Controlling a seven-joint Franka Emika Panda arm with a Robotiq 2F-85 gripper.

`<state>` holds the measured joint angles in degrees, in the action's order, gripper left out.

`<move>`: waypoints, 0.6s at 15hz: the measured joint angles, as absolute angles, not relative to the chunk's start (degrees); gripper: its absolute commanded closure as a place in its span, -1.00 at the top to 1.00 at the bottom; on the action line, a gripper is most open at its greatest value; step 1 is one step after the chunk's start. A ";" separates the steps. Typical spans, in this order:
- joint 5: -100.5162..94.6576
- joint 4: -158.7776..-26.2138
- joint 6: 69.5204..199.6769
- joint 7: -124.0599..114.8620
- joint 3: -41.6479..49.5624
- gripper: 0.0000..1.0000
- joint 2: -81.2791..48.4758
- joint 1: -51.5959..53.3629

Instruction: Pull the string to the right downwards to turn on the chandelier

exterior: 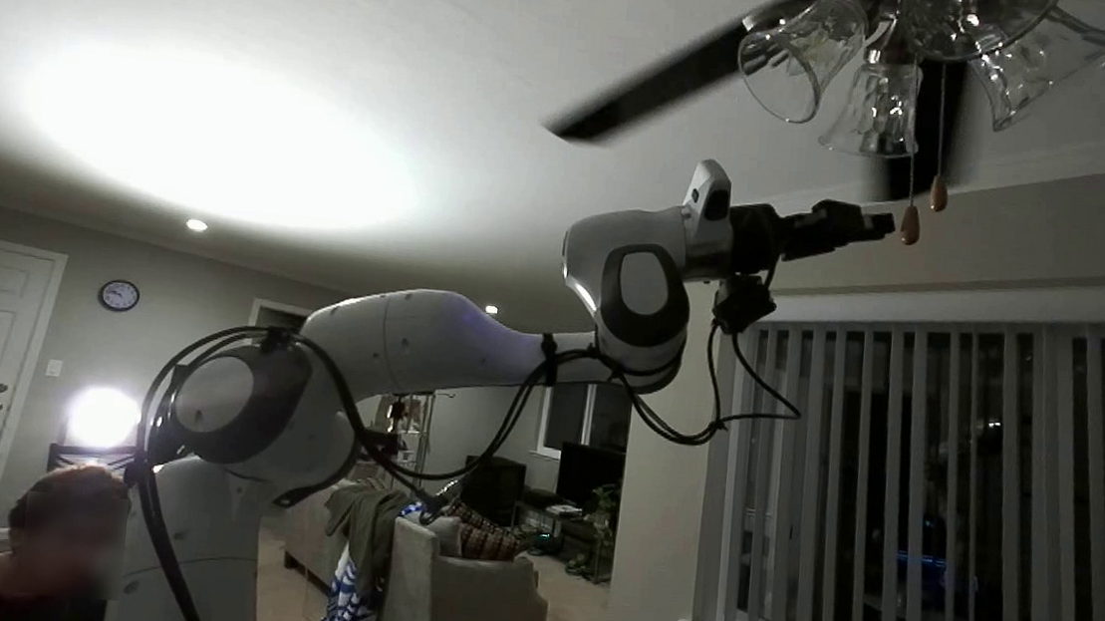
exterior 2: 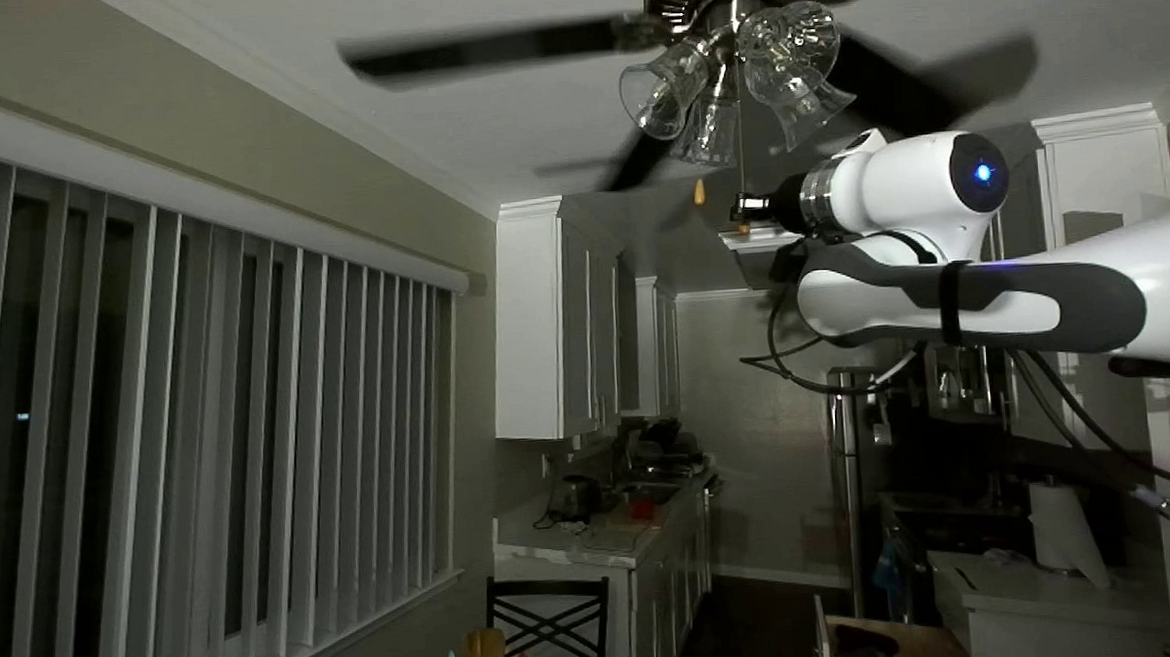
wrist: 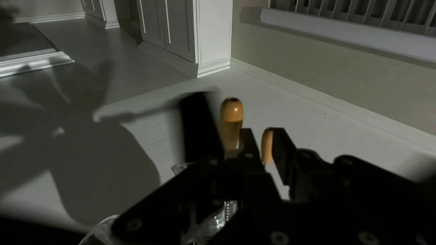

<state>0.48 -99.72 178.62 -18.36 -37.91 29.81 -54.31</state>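
The chandelier (exterior: pixel 875 109) with glass shades hangs under a ceiling fan; it also shows in an exterior view (exterior 2: pixel 710 132). Two pull strings with wooden knobs hang from it. The lower knob (exterior: pixel 910 225) is just beyond my fingertips and also shows beneath them (exterior 2: pixel 744 228). The higher knob (exterior: pixel 939 193) hangs farther out (exterior 2: pixel 699 191). My gripper (exterior: pixel 888 225) is partly open with a narrow gap. In the upside-down wrist view, the larger knob (wrist: pixel 231 117) is outside my right finger. The smaller knob (wrist: pixel 267 146) shows through the gap (wrist: pixel 261 137), partly hidden by my left finger.
Blurred dark fan blades (exterior: pixel 673 81) are above and around the gripper, also in an exterior view (exterior 2: pixel 490 48). A window with vertical blinds (exterior: pixel 917 483) is beyond. White cabinets (exterior 2: pixel 545 321) stand behind. A person (exterior: pixel 62 538) is near the robot's base.
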 measured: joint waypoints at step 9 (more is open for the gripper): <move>-1.93 -96.81 178.38 -18.43 -41.49 1.00 30.26 -61.59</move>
<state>-1.93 -96.81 178.38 -18.43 -41.49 30.26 -61.59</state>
